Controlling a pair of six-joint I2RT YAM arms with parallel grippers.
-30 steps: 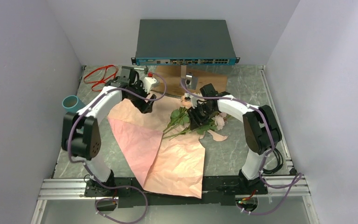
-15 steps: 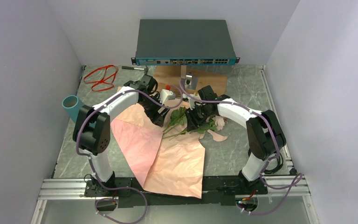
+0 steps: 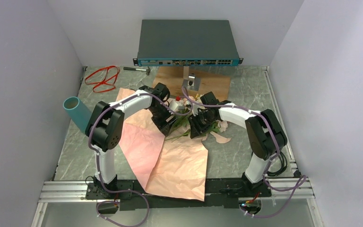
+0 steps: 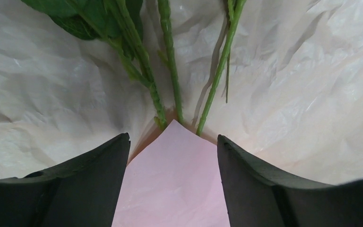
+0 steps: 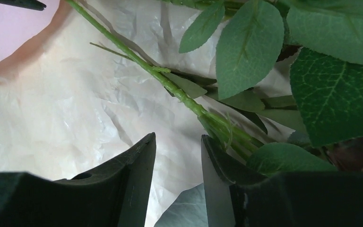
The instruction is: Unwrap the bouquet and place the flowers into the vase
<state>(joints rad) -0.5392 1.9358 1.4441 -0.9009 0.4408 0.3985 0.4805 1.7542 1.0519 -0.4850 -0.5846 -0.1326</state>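
Already unwrapped: left gripper (image 4: pixel 172 140) wide, just short of stems (image 4: pixel 170 61); right gripper (image 5: pixel 178 137) narrow, empty, beside stems; next grasp stems for vase (image 3: pixel 77 113).

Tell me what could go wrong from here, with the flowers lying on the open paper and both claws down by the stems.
1. The left claw hangs open over a folded pink paper corner, with the stem ends just beyond; closing may pinch paper too.
2. The right claw sits close beside it, so the arms could bump.
3. The vase stands far left; leafy stems may snag entering.
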